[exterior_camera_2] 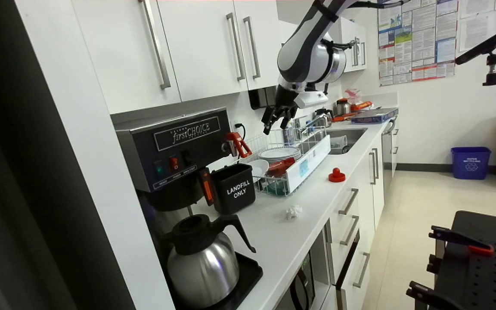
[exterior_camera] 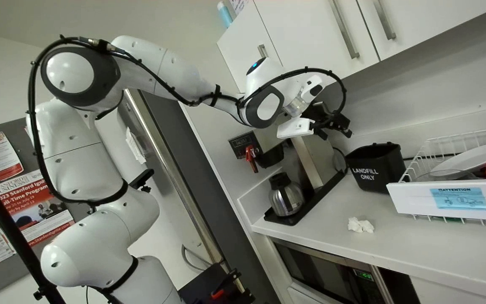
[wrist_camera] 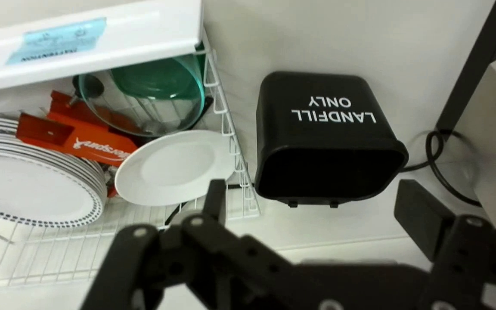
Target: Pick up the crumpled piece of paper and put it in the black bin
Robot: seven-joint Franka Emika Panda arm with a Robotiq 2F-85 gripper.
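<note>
Below the fingers (wrist_camera: 422,219) runs the bench (exterior_camera: 420,247). To one side of them sits the rack (exterior_camera: 414,199), cut off by the wrist view's edge, its blue label (exterior_camera: 459,199) reading ATTENTION above unclear marks. On their other side, the coffee machine (exterior_camera_2: 179,146) says firstCHOICE. Seen between them in the wrist view, the bin (wrist_camera: 325,131) stands upright, mouth upward, LANDFILL ONLY facing the bench's front, its inside too dark to make out. The fingers are spread apart. Below them on the bench lies the crumpled paper (exterior_camera: 360,225); its long axis cannot be told.
</note>
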